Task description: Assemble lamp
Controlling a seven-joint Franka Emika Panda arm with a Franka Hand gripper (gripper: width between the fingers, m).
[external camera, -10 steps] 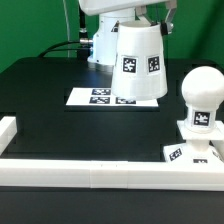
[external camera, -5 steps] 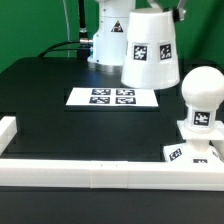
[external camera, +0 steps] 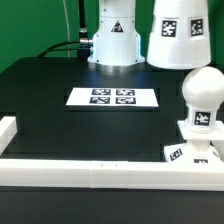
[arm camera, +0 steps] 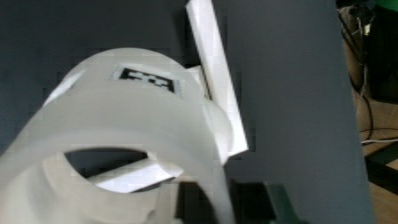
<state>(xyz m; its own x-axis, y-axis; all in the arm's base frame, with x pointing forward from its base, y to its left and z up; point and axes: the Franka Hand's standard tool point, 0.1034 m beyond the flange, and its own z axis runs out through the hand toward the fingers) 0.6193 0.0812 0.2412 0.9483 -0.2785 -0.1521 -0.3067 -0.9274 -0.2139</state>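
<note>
The white tapered shade hangs high at the exterior view's upper right, clear of the table, its tags facing the camera. My gripper is shut on the shade's wall. Its dark fingers show on either side of the rim in the wrist view, where the shade fills most of the picture. The gripper is above the edge of the exterior view. The round-headed bulb stands upright on the flat square base at the exterior view's right, below and slightly right of the shade.
The marker board lies in the middle of the black table. A long white rail block runs along the front, and a shorter one along the exterior view's left. The arm's white pedestal stands at the back.
The shade has been carried up and toward the exterior view's right, from over the marker board to high above the bulb's left side. The bulb and base have not moved.
</note>
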